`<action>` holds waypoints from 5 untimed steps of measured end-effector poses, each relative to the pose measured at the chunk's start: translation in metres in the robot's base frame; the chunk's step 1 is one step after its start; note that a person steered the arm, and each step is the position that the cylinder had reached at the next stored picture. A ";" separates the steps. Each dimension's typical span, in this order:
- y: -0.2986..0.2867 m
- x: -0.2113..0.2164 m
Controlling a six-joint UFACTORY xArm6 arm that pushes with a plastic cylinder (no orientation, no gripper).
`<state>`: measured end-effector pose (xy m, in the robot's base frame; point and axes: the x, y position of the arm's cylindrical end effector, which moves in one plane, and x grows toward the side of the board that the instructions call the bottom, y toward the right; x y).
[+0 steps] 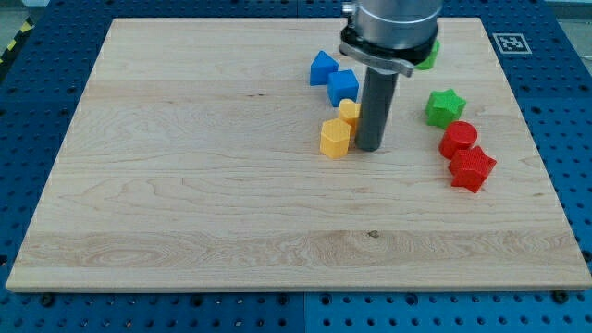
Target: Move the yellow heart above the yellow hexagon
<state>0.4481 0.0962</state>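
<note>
The yellow hexagon (335, 138) lies near the board's middle, a little right of centre. The yellow heart (349, 112) sits just above and to the right of it, touching it, partly hidden by the rod. My tip (371, 147) rests on the board right next to both, just to the right of the hexagon and below the heart.
Two blue blocks (323, 67) (342, 86) lie just above the heart. A green star (445, 106), a red cylinder (459, 139) and a red block (473, 169) are at the right. A green block (427, 57) peeks from behind the arm at the top. The wooden board (185, 185) has blue pegboard around it.
</note>
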 end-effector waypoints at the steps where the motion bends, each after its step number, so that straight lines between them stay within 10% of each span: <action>1: 0.028 -0.003; 5: 0.008 -0.035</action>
<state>0.4132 0.1038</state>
